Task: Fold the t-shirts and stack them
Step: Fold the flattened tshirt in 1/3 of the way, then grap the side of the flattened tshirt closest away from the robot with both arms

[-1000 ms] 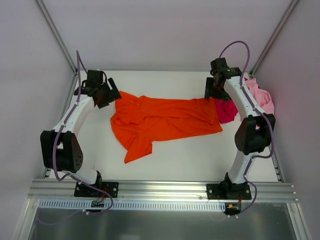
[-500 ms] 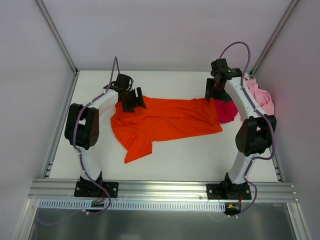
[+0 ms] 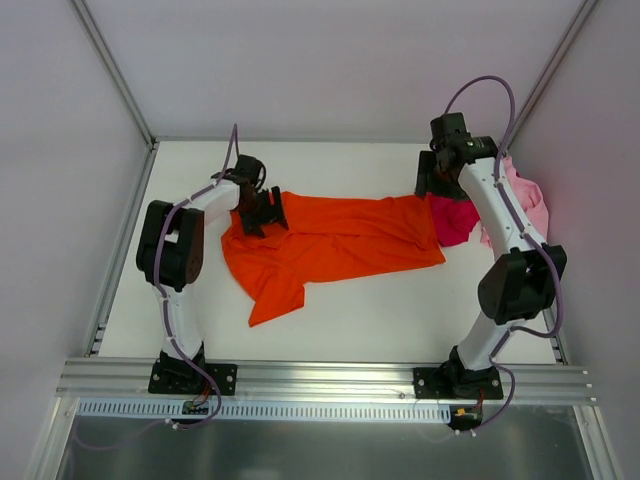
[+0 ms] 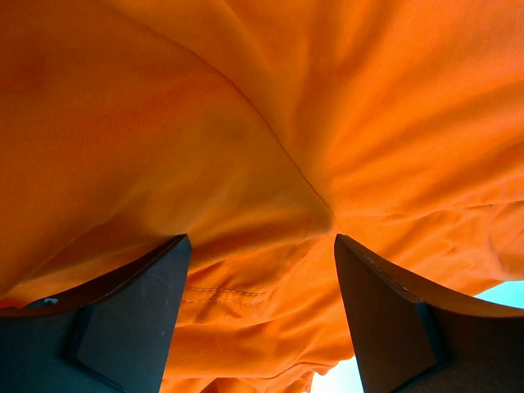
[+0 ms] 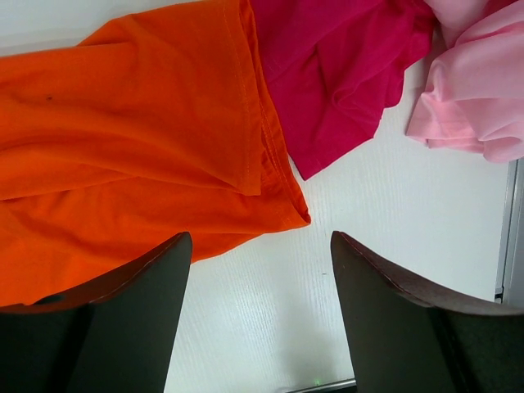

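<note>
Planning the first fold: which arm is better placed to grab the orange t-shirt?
Probably left. The left gripper is open close over the bright orange cloth t-shirt, fabric filling its wrist view. The right gripper, also open, hangs over white table beside the shirt's corner.

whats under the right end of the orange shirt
The red shirt appears to run under the hem of the orange shirt there, with bare white table beside it. How far the red reaches underneath is covered by the orange cloth.
</note>
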Robot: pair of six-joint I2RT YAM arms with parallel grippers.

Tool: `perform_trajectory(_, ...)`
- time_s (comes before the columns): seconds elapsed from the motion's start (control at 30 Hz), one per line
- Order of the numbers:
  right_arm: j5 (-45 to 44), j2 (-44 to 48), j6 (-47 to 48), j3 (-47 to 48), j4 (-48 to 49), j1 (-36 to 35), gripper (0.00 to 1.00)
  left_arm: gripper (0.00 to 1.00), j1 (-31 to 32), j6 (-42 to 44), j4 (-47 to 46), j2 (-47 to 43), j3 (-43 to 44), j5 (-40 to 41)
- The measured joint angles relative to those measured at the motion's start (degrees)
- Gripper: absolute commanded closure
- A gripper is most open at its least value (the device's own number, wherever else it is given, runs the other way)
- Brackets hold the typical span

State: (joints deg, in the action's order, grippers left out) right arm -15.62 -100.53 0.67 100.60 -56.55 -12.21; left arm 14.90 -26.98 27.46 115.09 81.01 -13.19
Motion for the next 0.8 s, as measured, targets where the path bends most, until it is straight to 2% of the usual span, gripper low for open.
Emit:
perform_trajectory(0.2,-0.55,2.25,0.02,-0.11,-0.28,0.00,0.24,0.27,-1.81,-0.68,-1.73,-1.70,-2.97,-0.33)
perform_trajectory(0.53,-0.52,3.45,0.00,-0.22,-0.24,0.02,0.22,0.26,-9.14,-2.45,-2.23,-6.73,-10.03,-1.22)
perform_trajectory(0.67,0.15,3.37,0.00,-1.29,0.72,0.02,0.21,0.21,-9.86,-2.19,-2.01,-7.10,-10.45,-1.86)
perform_trajectory(0.8,5.95,-0.24,-1.05,-2.32,3.15,1.01,0.24,0.12,-10.10,-1.18,-2.73,-7.32,-10.47,-5.03)
